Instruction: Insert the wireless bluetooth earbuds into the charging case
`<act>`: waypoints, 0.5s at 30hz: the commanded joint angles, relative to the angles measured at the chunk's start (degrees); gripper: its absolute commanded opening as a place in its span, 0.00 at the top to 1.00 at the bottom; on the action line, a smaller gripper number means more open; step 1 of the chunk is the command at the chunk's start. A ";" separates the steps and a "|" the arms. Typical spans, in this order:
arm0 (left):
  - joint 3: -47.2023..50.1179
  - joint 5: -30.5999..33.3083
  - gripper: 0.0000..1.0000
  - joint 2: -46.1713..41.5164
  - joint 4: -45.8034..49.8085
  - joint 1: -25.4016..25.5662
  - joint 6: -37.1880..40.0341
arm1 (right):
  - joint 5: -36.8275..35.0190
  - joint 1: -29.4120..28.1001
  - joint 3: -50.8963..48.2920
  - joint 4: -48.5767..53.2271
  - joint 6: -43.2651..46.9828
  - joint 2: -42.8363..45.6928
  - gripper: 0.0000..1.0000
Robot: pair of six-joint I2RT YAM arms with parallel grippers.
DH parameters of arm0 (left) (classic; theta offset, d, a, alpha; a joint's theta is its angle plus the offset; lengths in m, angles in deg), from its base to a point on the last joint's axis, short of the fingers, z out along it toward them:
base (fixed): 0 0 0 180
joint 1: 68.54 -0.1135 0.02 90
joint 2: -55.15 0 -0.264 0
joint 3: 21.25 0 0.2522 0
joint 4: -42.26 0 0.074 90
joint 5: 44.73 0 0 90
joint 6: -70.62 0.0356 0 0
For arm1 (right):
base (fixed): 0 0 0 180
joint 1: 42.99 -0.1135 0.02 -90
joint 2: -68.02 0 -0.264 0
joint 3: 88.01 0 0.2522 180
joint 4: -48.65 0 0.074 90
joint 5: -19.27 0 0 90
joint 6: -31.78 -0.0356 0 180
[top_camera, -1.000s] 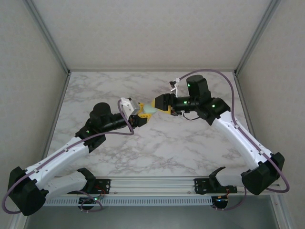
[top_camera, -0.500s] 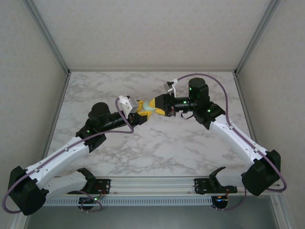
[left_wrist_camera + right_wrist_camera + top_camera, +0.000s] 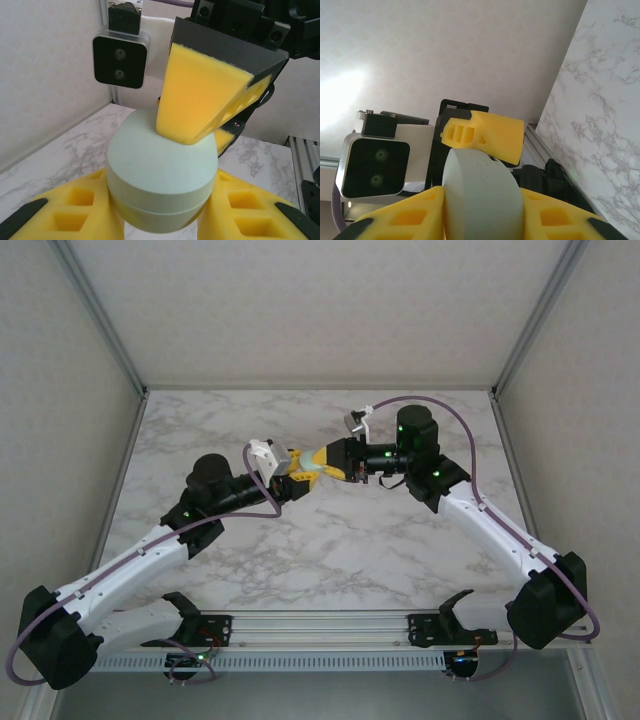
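One charging case, four yellow fingers

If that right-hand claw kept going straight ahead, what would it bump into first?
The charging case, held between the fingers of the right gripper; just behind it, likely the left gripper.

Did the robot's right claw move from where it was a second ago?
Barely. The right gripper mostly just closed on the pale charging case that the left gripper holds.
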 commanded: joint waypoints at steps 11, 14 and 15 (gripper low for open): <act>-1.05 2.90 0.47 -0.68 4.44 0.57 1.53 | -14.06 0.76 -5.17 1.06 6.98 6.44 0.81; -0.42 3.40 0.44 -1.18 4.88 0.57 1.67 | -18.80 2.39 -8.76 1.19 7.21 8.23 0.81; -0.25 3.73 0.44 -1.33 5.05 0.57 1.70 | -19.90 3.00 -10.10 1.07 6.37 8.41 0.82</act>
